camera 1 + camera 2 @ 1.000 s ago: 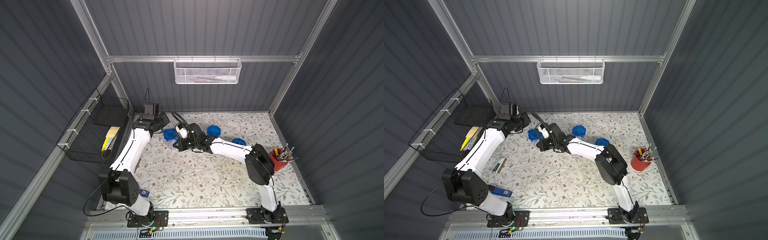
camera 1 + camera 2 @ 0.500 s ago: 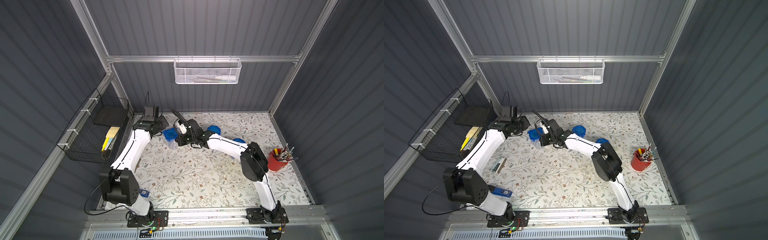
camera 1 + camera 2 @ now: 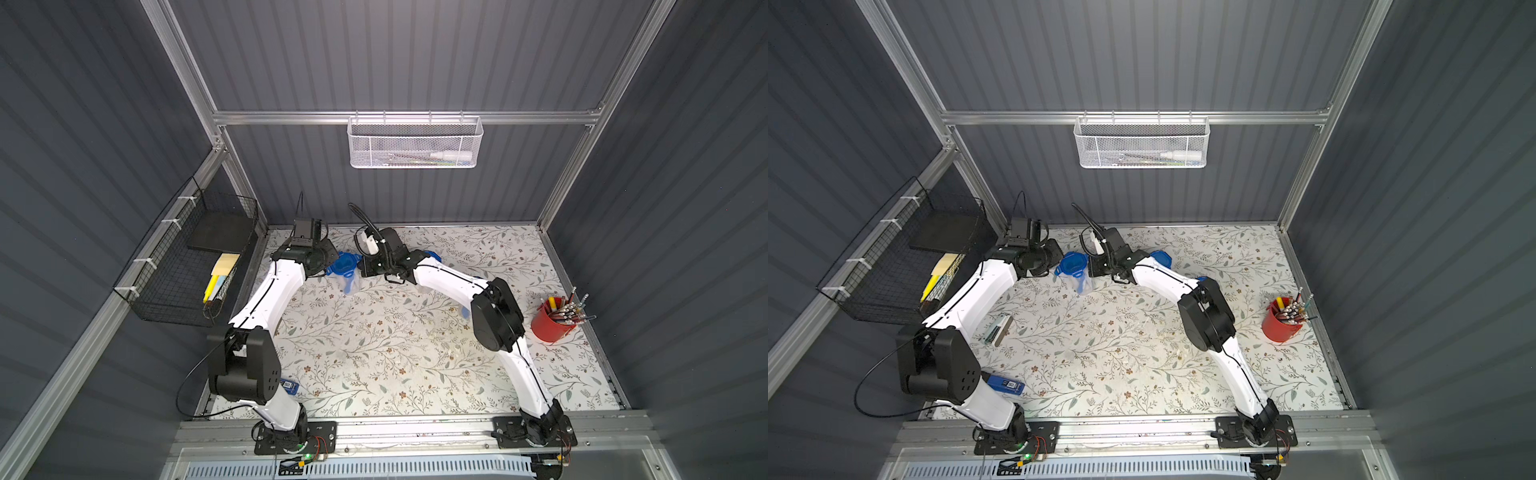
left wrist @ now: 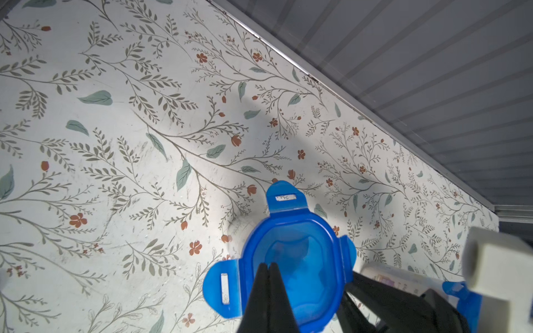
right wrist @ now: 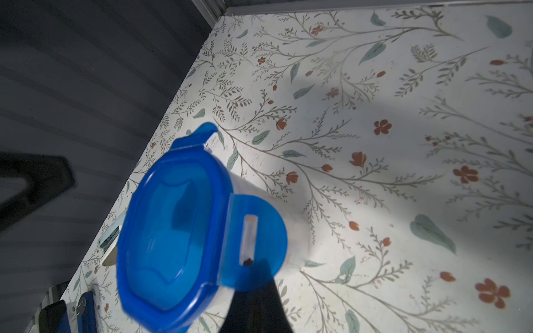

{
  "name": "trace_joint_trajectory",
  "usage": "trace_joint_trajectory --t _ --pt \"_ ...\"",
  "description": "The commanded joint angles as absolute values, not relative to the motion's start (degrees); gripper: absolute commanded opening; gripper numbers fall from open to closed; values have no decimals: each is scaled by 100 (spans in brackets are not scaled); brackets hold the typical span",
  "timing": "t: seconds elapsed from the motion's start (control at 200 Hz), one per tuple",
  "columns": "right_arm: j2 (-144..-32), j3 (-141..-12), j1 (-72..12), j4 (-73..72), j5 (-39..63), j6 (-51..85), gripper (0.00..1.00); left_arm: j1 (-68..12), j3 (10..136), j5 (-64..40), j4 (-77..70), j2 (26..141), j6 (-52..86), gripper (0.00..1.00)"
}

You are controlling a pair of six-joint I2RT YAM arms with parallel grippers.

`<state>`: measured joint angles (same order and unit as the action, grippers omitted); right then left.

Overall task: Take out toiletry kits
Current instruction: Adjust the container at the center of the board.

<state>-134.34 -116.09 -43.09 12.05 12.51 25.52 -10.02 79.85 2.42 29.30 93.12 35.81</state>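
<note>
Left end effector [image 4: 268, 266] cropped at the edge; jar [image 3: 1082, 286] contents indistinct beneath lid [image 4: 305, 253].

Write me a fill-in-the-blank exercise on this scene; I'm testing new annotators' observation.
The clear jar wears a lid coloured ___.
The pens stand in a ___ cup.
The mesh basket on the back wall is coloured ___.
Missing words: blue; red; white.
</note>
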Motion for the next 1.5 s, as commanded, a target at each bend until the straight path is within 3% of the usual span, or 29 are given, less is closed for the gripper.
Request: trace_joint_trajectory --t 0.0,0.595,1.041,1.146,1.316,1.491 --pt "-13570 -11974 -4291 1217 1223 2542 0 -974 7892 148 2788 9441 3601 0" --pt "-14480 -13403 -4138 1368 1257 2608 0 -1060 8033 -565 2339 9782 3735 0" --pt "-13125 -11405 -3942 650 1067 2726 6 -1239 8210 -1009 1907 10281 3742 0" --pt "-12830 -10823 -3868 133 1406 3046 12 -1239 8197 -1045 1879 10321 3737 0" --pt "-12763 -10334 -3834 -847 2531 3784 34 -1239 8147 -977 1918 10300 3737 0" --pt "-13054 -10211 -3840 -1420 3012 4585 46 -1239 7934 -846 2056 10211 3631 0"
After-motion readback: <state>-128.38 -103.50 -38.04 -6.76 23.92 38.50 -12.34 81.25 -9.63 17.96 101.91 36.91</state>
